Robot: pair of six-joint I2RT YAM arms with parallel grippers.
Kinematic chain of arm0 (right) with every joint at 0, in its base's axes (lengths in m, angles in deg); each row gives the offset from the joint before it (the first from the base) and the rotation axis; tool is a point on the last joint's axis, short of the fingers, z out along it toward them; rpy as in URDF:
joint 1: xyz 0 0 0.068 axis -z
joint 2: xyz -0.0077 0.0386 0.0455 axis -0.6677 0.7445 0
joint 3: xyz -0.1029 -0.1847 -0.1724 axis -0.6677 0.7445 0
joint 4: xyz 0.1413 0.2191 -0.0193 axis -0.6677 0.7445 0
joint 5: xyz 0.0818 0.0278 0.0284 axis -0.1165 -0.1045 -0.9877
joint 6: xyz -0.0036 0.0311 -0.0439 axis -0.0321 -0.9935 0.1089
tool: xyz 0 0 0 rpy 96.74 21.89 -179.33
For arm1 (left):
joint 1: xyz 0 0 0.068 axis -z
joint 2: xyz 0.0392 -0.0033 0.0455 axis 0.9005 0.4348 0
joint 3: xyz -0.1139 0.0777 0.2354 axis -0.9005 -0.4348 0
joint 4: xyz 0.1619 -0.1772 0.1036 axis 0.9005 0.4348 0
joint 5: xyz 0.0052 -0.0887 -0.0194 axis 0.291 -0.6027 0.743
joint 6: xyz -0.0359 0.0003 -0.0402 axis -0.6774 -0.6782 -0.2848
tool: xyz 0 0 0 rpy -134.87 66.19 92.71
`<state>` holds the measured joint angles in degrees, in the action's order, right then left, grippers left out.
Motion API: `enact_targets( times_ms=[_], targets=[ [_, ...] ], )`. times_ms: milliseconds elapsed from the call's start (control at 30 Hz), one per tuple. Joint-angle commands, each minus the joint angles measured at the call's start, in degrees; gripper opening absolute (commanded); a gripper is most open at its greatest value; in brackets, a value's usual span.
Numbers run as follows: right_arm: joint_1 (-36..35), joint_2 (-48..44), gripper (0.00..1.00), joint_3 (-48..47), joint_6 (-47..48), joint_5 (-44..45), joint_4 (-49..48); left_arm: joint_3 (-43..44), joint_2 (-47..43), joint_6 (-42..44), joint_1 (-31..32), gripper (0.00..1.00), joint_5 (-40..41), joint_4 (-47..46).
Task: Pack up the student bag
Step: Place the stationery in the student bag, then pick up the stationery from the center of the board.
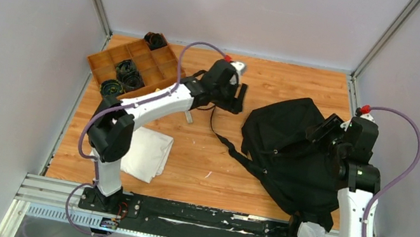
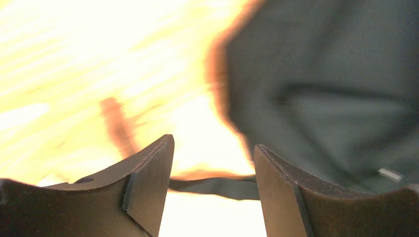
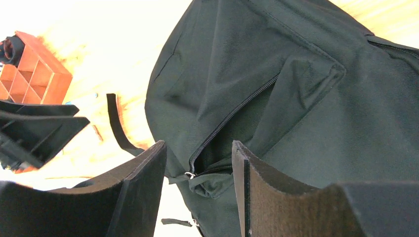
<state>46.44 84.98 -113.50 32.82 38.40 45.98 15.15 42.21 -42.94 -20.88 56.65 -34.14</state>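
The black backpack [image 1: 290, 161] is lying on the right of the wooden surface [image 1: 206, 163]. We are holding our left claw [image 2: 213, 148] wide above its strap [image 2: 217, 186] and our right claw [image 3: 198, 145] wide over its zipper [image 3: 232, 116].

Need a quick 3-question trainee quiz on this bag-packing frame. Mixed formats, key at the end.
1. True or false: the student bag lies on the right half of the table.
2. The white cloth lies: A) on top of the bag; B) on the table, left of the bag; C) tucked inside the bag.
3. Fill in: the left pincer and the right pincer both stand ____, with nothing clamped.

Key: 1 true; 2 B; 3 open.
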Motion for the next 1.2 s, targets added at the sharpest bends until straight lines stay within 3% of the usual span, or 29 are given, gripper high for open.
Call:
enact_targets(
  times_ms=[0,67,167,333,667,967,1167],
  targets=[
    [-0.87,1.23,0.55,-1.88,1.09,-3.67,-1.06,-6.58,-2.23,-3.99,-4.88,0.67,29.35,10.18],
    [-0.87,1.75,0.55,-0.72,0.55,-4.41,-2.27,-8.54,-2.56,-6.37,-5.54,0.68,36.06,12.91],
    [-0.87,2.38,0.55,0.93,-0.28,-6.01,-4.01,-10.38,-1.68,-11.99,-6.86,0.69,37.34,14.56],
    [-0.87,2.69,0.55,1.72,0.12,-6.73,-4.11,-12.89,0.69,-16.52,-9.89,0.75,34.03,13.33],
    [-0.87,2.31,0.55,2.64,0.25,-6.73,-3.79,-18.54,5.66,-24.04,-13.01,0.63,27.17,5.92],
    [-0.87,1.35,0.56,1.07,0.58,-7.83,-2.74,-18.43,2.99,-18.80,-12.72,0.23,22.00,3.99],
    [-0.95,3.71,0.55,0.72,-0.45,-19.55,-7.41,-17.90,-5.05,-10.62,-11.72,0.13,6.31,0.81]
  ],
)
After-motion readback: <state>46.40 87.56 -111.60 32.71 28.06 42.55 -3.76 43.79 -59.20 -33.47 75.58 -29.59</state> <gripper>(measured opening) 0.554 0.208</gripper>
